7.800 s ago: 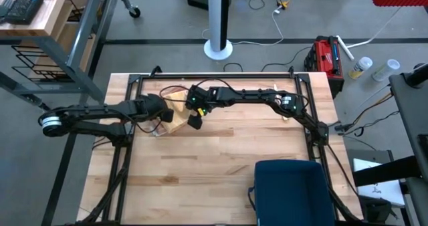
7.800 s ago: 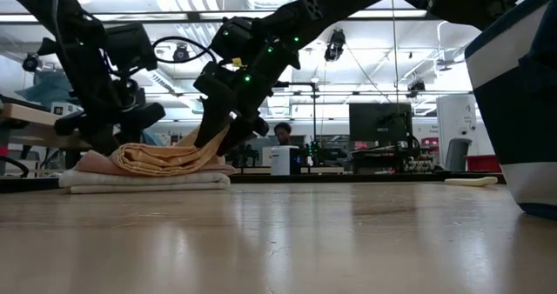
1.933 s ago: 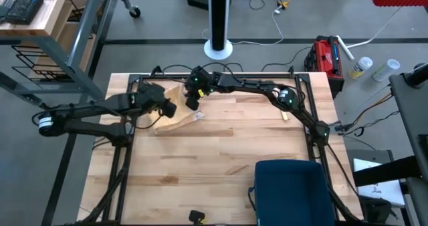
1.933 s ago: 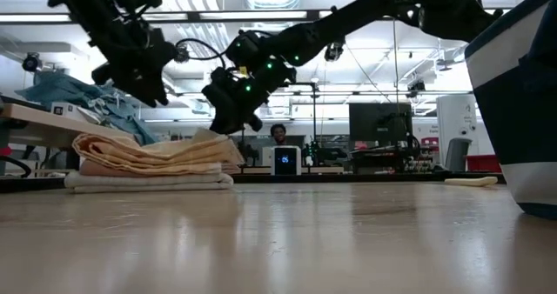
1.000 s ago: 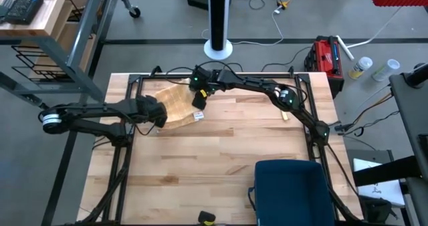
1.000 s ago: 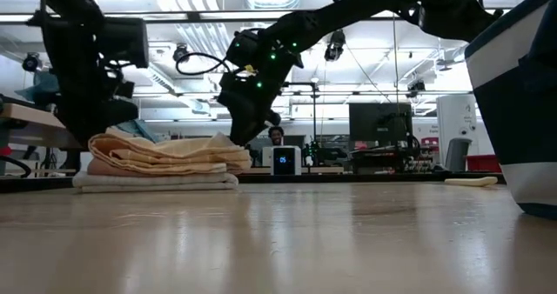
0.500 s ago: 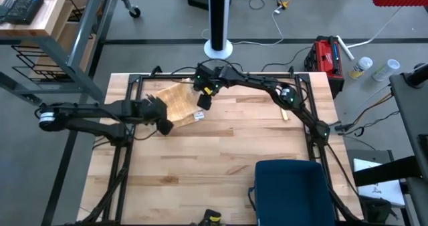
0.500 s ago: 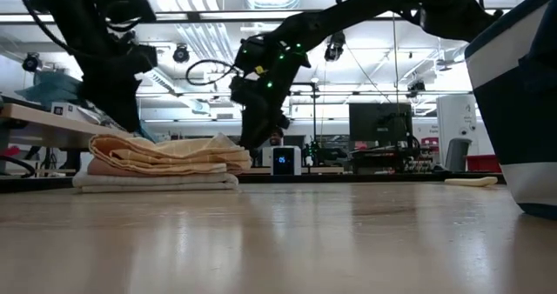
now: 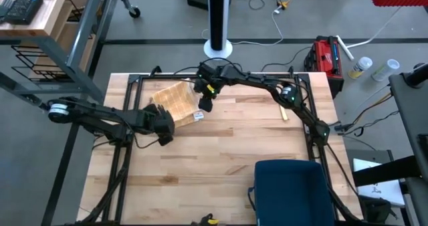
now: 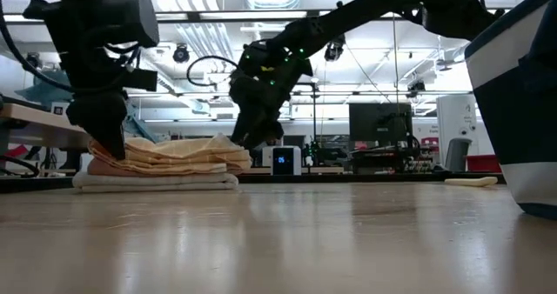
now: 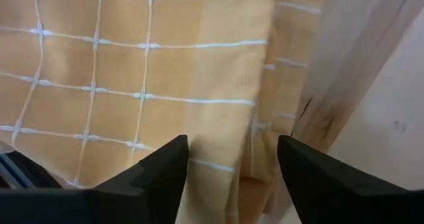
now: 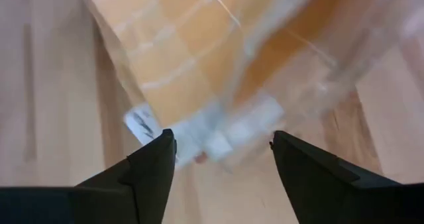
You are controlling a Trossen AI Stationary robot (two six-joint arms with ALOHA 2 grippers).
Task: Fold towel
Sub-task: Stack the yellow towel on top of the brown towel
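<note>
- The room [image 10: 365, 85] behind the table is a big open workshop with a grey floor [image 9: 167, 25], bright ceiling lights and desks with a dark monitor [image 10: 379, 124] far off in the low view.
- The table [image 9: 221, 166] is pale wood planks edged by a black frame [image 9: 137, 82]; the low view looks level across its glossy top.
- A dark blue bin [image 9: 291, 192] stands at the table's near edge on the right side (it fills the right edge of the low view too).
- The right arm [image 9: 267, 89] reaches across the far side of the table; the left arm [image 9: 100, 119] comes in from the table's left edge.
- A white pillar on a round base [image 9: 218, 49] stands on the floor beyond the table, with a red toolbox [image 9: 328, 55] off the far right corner.
- The towel [image 9: 175, 102], yellow-orange with a white grid, lies folded flat near the far left corner, on top of paler folded cloth [image 10: 157, 181].
- The left gripper [image 9: 164, 126] hovers just at the towel's near edge, fingers apart and holding nothing; its wrist view shows the cloth between the spread tips.
- The right gripper [image 9: 206, 104] sits at the towel's right edge, fingers spread and empty.
- A small white label [image 12: 142, 123] pokes out at the towel's edge.
</note>
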